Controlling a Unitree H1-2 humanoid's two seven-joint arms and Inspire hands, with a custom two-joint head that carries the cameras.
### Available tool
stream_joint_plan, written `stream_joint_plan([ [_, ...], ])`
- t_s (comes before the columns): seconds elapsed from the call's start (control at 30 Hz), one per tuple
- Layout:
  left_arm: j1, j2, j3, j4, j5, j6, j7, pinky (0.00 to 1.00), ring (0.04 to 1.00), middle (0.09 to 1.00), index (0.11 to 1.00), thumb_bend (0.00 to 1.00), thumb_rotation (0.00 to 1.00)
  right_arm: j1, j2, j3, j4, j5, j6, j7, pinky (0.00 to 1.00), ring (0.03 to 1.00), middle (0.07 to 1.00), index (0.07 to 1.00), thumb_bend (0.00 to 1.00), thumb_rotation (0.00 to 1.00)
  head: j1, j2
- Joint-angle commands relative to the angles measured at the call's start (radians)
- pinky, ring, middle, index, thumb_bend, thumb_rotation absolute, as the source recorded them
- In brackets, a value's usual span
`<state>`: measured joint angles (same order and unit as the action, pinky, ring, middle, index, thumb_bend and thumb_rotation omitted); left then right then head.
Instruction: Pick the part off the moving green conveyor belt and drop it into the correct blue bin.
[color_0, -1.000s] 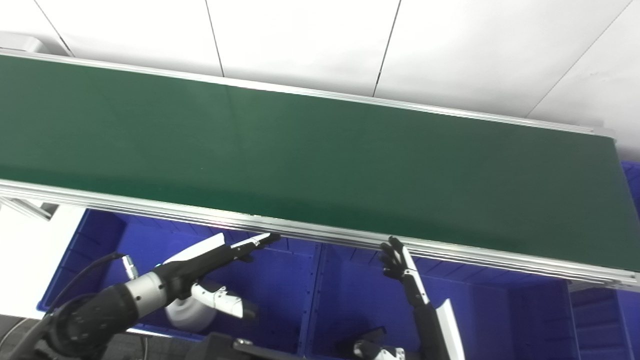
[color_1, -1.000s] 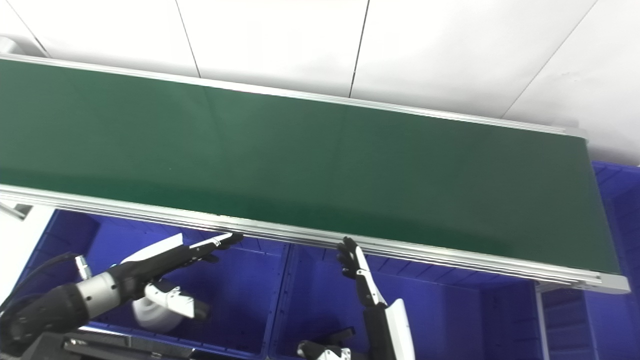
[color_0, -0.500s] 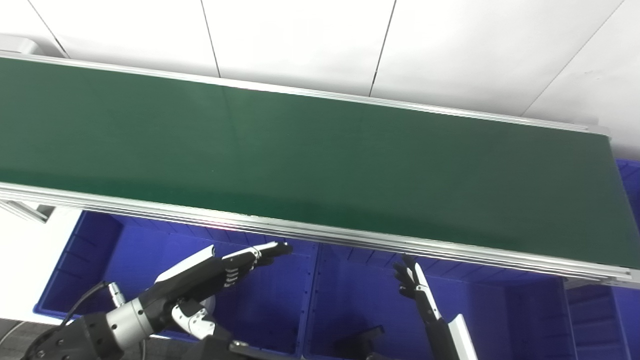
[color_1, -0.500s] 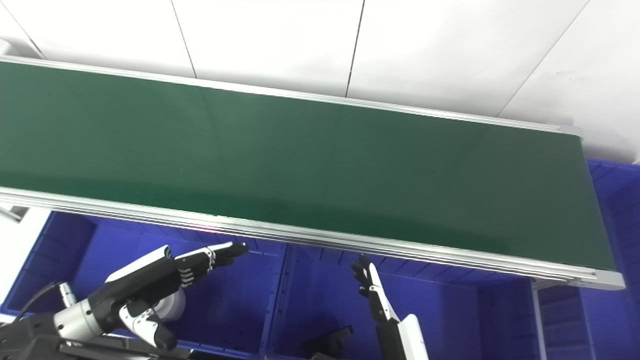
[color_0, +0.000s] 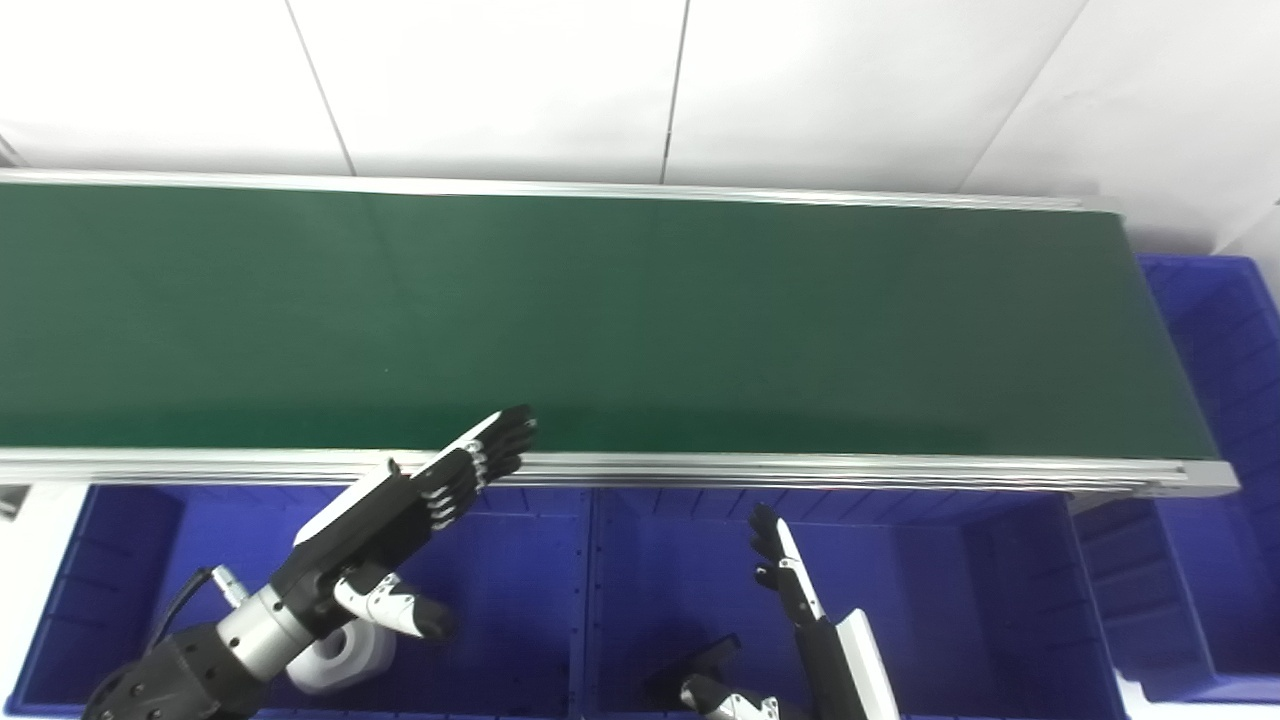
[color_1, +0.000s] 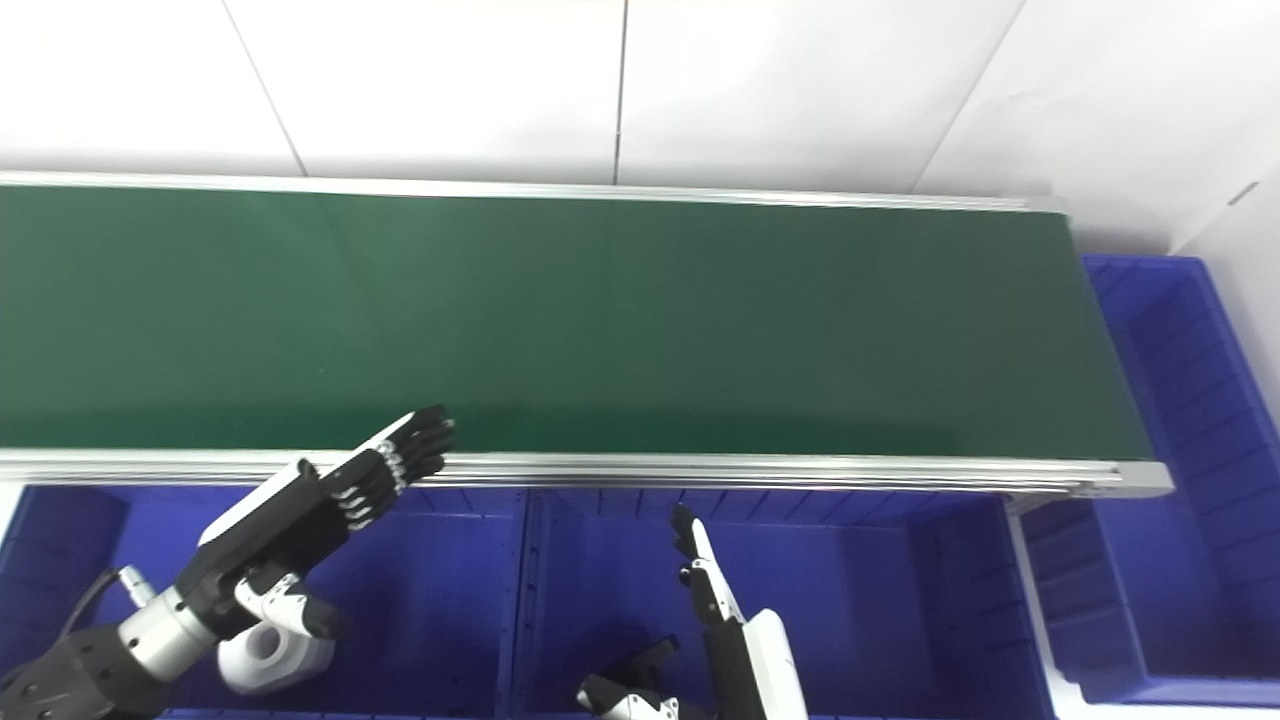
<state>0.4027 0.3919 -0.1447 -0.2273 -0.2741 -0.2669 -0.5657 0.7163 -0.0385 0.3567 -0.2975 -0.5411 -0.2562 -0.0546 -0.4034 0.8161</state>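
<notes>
Across the middle of the frame the belt (color_0: 620, 320) runs bare from left edge to right end; no part shows anywhere on its green surface, so there is nothing to pick at this moment. At lower left the left hand (color_0: 420, 500) is flat, its fingers (color_0: 500, 440) straight and close together, tips over the belt's near rail (color_0: 800, 468), thumb stuck out beneath, and it holds nothing. Below centre the right hand (color_0: 785, 570) stands edge-on with fingers up and extended, also holding nothing, over the middle bin (color_0: 900, 590).

In the left bin (color_0: 120, 560), at the lower left of the frame, lies a white ring-shaped part (color_0: 340, 655), just below the left hand's thumb. A dark piece (color_0: 700, 670) lies at the bottom of the middle bin, near the right wrist. A further bin (color_0: 1220, 340) stands at the right edge, past the belt's end.

My reading: the white part is already sorted, so that round looks finished. What remains is to wait for another part to ride into view, then grasp it and release it over its proper bin.
</notes>
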Motion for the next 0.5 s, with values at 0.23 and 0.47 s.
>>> stream_joint_plan([
  [0.23,-0.008,0.038,0.004,0.01,-0.044,-0.033,-0.036,1.0,1.0,1.0,1.0,0.96,0.51,-0.009,0.054,0.025,0.0,-0.031,0.008,-0.022,0.82,0.917,0.967,1.0,0.86,0.76,-0.056,-0.003],
  [0.47,0.04,0.037,0.007,-0.037,0.013,0.004,-0.002,1.0,1.0,1.0,1.0,0.97,0.53,-0.038,0.037,0.027,0.0,-0.003,0.005,0.004,0.74,0.917,0.981,1.0,0.84,0.76,0.066,0.006],
])
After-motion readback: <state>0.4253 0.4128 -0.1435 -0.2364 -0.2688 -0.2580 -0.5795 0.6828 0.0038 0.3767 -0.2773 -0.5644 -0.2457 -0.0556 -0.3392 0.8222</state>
